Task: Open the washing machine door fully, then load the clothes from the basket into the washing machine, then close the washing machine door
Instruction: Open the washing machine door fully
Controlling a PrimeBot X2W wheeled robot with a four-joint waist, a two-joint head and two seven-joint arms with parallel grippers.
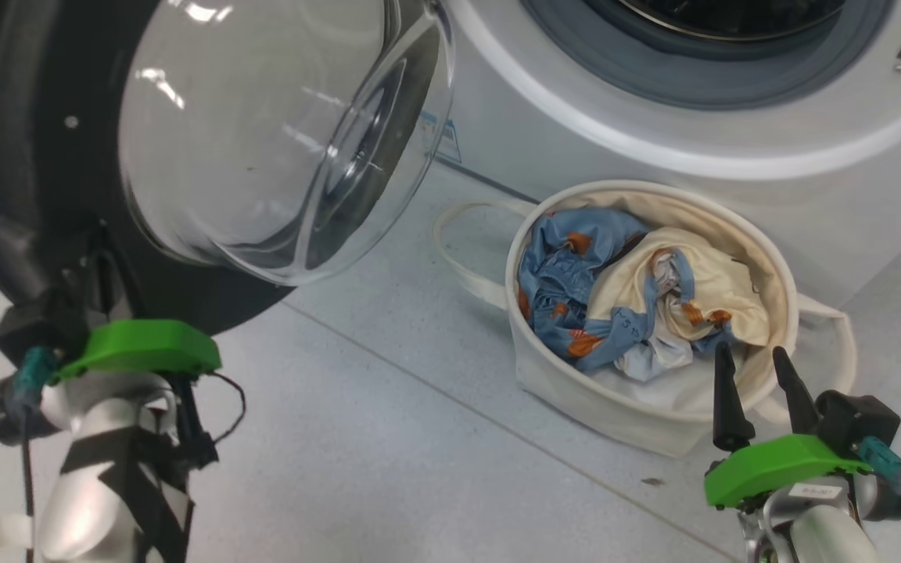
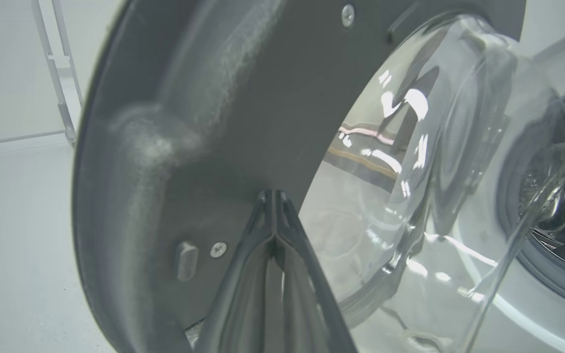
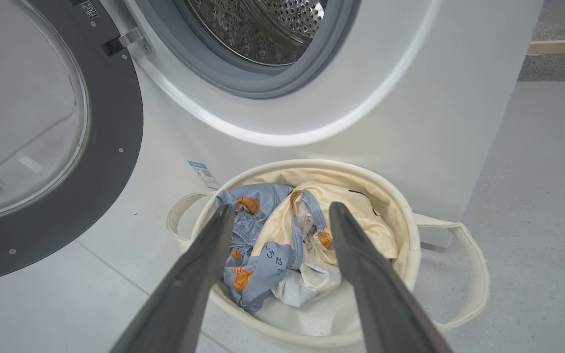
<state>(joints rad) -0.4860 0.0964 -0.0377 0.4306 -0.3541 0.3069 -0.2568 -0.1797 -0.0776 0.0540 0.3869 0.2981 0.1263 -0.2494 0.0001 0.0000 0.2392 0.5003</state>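
Head view: washing machine door open, left of basket; blue label unreadable; left hand together, right hand apart.

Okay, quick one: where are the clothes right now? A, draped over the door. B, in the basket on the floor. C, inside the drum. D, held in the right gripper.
B: the clothes lie bundled in the basket in front of the washing machine, and the open right gripper is poised over them, holding nothing.
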